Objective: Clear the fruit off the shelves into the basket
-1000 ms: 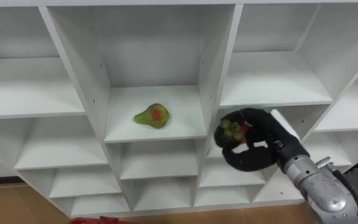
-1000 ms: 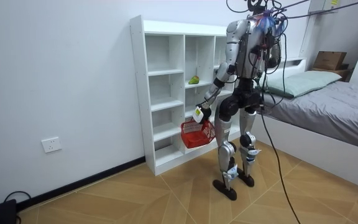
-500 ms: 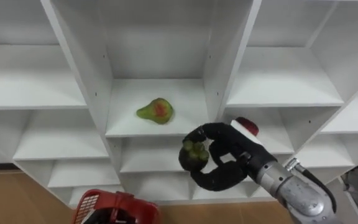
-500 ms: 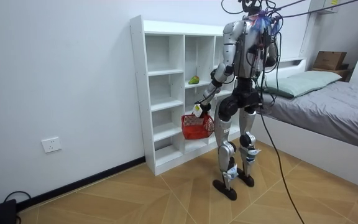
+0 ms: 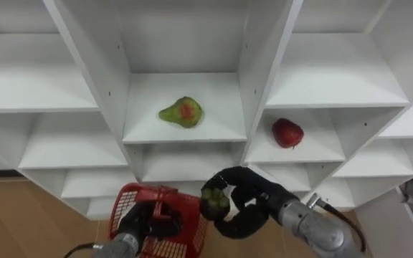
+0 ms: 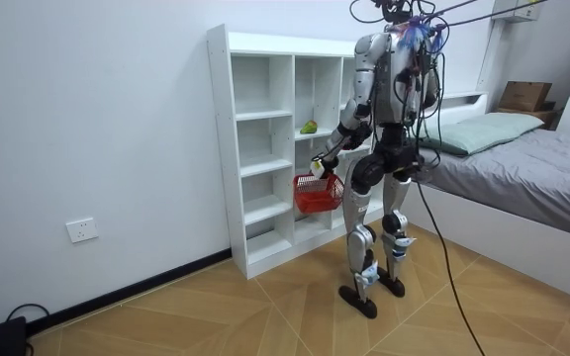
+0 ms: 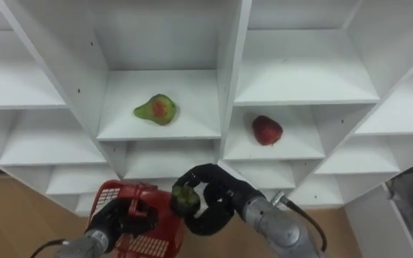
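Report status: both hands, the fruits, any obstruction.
Right hand shut on dark green-topped fruit, beside red basket. Left hand grips it. Pear and red apple on shelves. Nothing in the way.

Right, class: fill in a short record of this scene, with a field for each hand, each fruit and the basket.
Left hand: curled round the red basket, low on the left
Right hand: curled round a dark green-topped fruit, at the basket's right edge
Pear: lying in the middle compartment of the white shelves
Red apple: right-hand compartment, one level lower
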Available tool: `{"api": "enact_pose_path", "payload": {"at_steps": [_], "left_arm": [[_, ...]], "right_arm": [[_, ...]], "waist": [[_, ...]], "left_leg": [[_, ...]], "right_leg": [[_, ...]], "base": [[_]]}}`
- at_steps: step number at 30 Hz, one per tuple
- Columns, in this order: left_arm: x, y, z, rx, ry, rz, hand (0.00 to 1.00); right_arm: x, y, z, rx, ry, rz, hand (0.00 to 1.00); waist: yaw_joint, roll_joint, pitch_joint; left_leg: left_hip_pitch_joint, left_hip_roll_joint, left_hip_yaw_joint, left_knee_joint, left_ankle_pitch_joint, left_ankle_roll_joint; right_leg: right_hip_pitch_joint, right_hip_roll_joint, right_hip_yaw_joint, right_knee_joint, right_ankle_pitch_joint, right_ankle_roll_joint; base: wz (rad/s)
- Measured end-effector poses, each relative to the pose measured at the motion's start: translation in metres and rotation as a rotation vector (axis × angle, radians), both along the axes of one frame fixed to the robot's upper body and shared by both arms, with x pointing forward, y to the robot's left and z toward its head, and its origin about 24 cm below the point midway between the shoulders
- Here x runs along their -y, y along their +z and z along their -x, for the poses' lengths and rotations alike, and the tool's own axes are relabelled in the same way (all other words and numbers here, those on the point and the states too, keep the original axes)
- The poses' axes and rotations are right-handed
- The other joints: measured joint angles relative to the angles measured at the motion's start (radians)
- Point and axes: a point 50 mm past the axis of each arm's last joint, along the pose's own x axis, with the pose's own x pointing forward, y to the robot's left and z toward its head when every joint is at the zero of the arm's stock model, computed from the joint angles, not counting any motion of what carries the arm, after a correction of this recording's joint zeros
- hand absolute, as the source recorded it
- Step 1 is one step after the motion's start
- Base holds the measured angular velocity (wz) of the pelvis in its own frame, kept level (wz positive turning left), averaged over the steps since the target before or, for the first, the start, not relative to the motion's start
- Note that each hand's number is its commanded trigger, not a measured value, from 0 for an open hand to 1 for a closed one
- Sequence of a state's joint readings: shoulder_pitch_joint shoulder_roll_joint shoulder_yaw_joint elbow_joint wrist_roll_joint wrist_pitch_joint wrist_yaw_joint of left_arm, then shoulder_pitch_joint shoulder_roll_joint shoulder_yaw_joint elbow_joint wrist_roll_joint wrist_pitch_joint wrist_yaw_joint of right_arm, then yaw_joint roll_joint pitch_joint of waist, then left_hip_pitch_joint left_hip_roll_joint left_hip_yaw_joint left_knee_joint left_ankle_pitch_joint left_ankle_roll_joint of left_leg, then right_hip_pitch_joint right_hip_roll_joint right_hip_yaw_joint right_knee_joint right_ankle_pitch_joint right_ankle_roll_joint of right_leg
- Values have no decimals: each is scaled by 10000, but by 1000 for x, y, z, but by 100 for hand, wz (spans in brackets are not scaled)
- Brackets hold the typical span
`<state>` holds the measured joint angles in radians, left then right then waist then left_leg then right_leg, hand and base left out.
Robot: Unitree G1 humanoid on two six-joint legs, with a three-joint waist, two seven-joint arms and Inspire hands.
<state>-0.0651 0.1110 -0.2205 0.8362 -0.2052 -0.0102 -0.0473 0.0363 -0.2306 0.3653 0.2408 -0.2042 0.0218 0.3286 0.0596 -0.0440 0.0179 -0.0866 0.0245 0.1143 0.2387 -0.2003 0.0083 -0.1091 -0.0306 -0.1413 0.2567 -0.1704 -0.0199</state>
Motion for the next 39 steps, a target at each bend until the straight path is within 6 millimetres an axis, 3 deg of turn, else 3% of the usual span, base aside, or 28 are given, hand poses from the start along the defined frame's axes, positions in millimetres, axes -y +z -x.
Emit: {"api": "enact_pose_path", "payload": {"at_steps": [6, 14, 25, 39], "left_arm": [[4, 8, -9, 639, -198, 138, 100], [9, 10, -10, 872, -534, 413, 100], [15, 10, -9, 853, -1016, 737, 100], [23, 13, -10, 1030, -1660, 1247, 100]], "right_arm": [[9, -12, -5, -51, -495, 741, 100], [17, -27, -3, -338, -931, 1249, 100], [13, -35, -1, -348, -1055, 1459, 100], [15, -40, -3, -344, -1135, 1721, 100]], "waist": [[0, 50, 31], [0, 127, 23], [0, 264, 46], [7, 263, 49]], "left_leg": [[-601, -19, -333, 306, 0, 1], [-945, -31, -469, 408, 10, 10], [-1105, -35, -435, 524, 9, 11], [-1285, -16, -322, 664, 26, 38]], "right_leg": [[-309, -46, -361, 6, 13, -19], [-543, -107, -525, 31, 13, -19], [-636, -108, -533, 56, 12, -20], [-865, -134, -408, 186, 8, -19]], "base": [[17], [6], [0], [-2]]}}
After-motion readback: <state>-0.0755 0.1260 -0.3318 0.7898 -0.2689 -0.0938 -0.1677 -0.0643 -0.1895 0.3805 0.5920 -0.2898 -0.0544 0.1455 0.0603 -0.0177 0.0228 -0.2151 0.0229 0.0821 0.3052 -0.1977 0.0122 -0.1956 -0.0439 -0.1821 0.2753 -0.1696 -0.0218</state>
